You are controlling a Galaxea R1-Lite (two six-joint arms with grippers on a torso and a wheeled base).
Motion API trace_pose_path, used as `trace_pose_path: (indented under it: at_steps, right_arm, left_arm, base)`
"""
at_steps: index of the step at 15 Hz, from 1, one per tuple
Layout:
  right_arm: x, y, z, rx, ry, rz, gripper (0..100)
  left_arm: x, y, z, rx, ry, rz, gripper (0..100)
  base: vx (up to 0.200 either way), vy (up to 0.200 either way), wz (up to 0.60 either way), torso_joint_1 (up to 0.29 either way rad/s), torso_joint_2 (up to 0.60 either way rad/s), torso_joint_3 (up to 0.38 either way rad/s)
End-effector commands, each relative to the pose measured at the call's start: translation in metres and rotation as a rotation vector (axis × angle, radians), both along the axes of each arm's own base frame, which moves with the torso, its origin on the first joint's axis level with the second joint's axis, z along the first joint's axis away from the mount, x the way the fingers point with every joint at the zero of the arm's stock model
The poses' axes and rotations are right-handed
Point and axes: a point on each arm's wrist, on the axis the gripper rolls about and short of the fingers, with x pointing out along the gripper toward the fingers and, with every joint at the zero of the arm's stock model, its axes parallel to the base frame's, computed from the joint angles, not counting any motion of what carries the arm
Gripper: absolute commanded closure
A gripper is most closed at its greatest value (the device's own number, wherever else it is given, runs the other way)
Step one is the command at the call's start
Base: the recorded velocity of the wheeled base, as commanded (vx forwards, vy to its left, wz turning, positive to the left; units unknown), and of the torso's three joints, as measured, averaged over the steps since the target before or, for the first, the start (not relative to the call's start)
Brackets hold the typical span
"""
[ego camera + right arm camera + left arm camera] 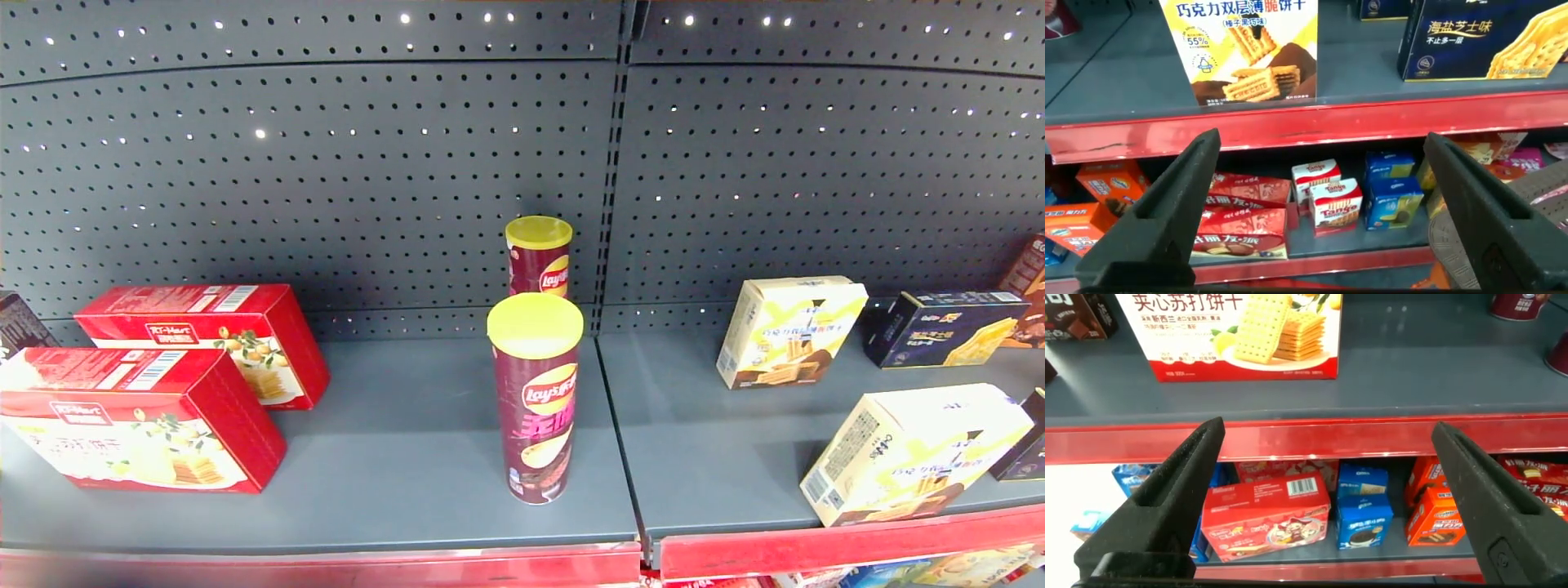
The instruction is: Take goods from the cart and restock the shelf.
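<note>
Shelf (408, 441), grey board with pegboard back panel (326, 188) and red edge strip (326, 563); two maroon chip cans with yellow lids stand upright at mid-shelf, just left of the seam between the boards; near can (536, 400) toward the front, far can (539, 257) straight behind it by the back panel, the two apart. Left of the cans, well apart: two red cracker boxes, near red box (139, 425) and far red box (212, 335). Right of the seam: far yellow box (788, 331), near yellow box (910, 453), dark blue box (943, 327) far right. Left gripper (1328, 426) fingers spread wide, nothing between them, level with the red strip below the near red box; right gripper (1324, 137) likewise released and empty, before the strip under a yellow box; lower shelf (1388, 554) behind both holds small boxes.
</note>
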Motion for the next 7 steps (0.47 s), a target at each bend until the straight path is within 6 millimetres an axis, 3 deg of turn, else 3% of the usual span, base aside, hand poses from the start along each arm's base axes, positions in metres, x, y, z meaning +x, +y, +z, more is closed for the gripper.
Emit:
trace_pose_path:
  at_steps: [1,7]
  right_arm:
    - [-0.0001,0.0000,0.0001,0.001,-0.003,0.000,0]
    - [0.0000,0.0000,0.0000,-0.001,0.000,0.000,0]
  left_arm:
    - [0.0002,0.0000,0.0000,0.000,0.002,0.000,0]
    - [0.0002,0.0000,0.0000,0.000,0.002,0.002,0]
  base:
    - [0.000,0.000,0.00,0.000,0.00,0.000]
    - [0.000,0.000,0.00,0.000,0.00,0.000]
